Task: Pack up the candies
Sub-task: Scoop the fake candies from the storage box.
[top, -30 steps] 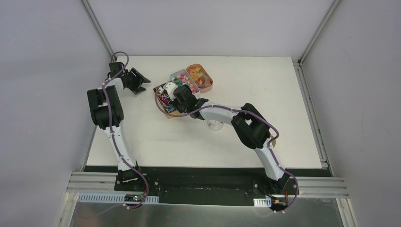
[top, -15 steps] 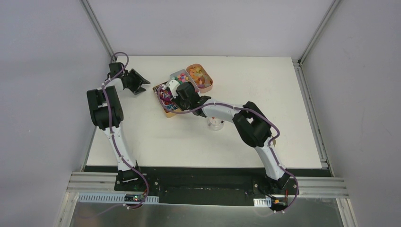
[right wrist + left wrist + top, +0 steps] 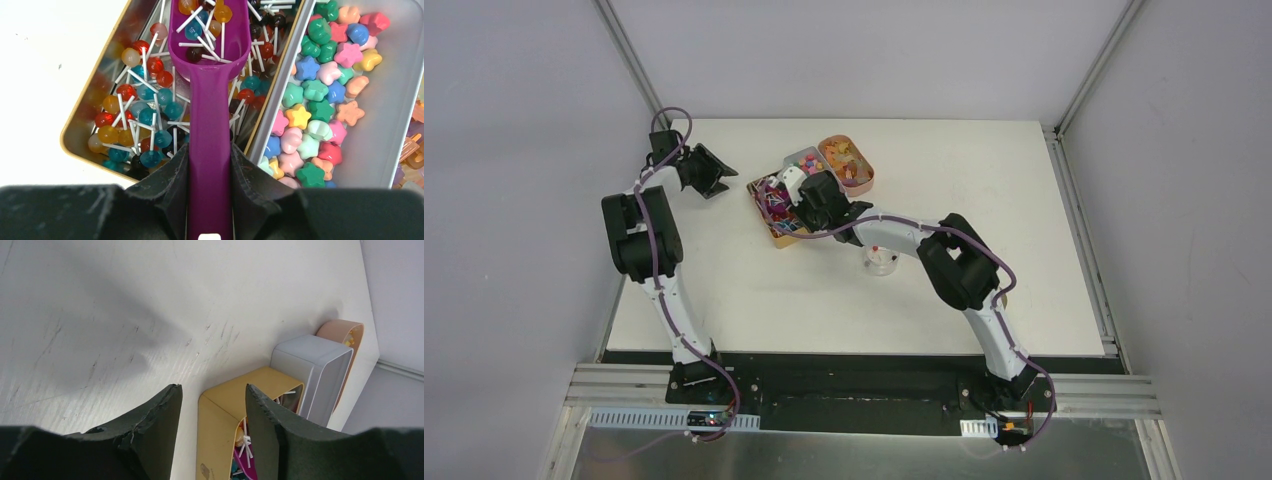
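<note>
Scooping forward through the tin (image 3: pixel 67 142), right gripper (image 3: pixel 209 160), narrowly clamped on the purple scoop (image 3: pixel 209 110), has candies (image 3: pixel 202 25) loaded ahead; next, lift level.

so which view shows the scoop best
Right wrist: the scoop runs mid-frame, handle in the right gripper, bowl holding lollipops. Top shows a purple speck; left wrist just a pink sliver in the tin.

The purple scoop (image 3: pixel 209 100) runs past the right wrist view's top edge, tip lost to me. Overhead, my right arm (image 3: pixel 894 232) covers part of the yellow tin (image 3: pixel 771 228); the contents of the clear cup (image 3: pixel 881 262) are too small to tell.
</note>
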Motion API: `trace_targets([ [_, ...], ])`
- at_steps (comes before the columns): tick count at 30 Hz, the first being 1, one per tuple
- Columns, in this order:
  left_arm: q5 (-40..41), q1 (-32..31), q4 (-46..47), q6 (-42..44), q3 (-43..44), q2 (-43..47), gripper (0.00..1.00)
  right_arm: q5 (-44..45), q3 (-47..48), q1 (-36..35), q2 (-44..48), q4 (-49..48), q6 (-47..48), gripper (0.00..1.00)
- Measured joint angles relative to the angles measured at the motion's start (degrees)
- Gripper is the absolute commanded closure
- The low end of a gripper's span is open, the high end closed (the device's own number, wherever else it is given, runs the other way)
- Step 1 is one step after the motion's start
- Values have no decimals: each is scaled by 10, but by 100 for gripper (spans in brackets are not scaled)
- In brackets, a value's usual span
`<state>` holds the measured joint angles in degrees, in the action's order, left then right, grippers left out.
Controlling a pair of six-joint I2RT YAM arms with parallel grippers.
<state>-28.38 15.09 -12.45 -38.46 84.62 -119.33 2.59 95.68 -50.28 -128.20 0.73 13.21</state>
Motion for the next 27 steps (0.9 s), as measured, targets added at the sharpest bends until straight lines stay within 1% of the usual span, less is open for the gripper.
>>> trace_targets([
  [9,11,0,-2,0,-21,22,49,-4,-9,3,9,-8,0,100],
  [15,13,3,-1,1,-37,45,49,0,-33,4,35,-9,1,100],
  [18,13,4,-1,1,-46,52,52,0,-44,4,46,-10,1,100],
  [27,13,8,-2,2,-78,73,52,-5,-96,4,98,-26,2,100],
])
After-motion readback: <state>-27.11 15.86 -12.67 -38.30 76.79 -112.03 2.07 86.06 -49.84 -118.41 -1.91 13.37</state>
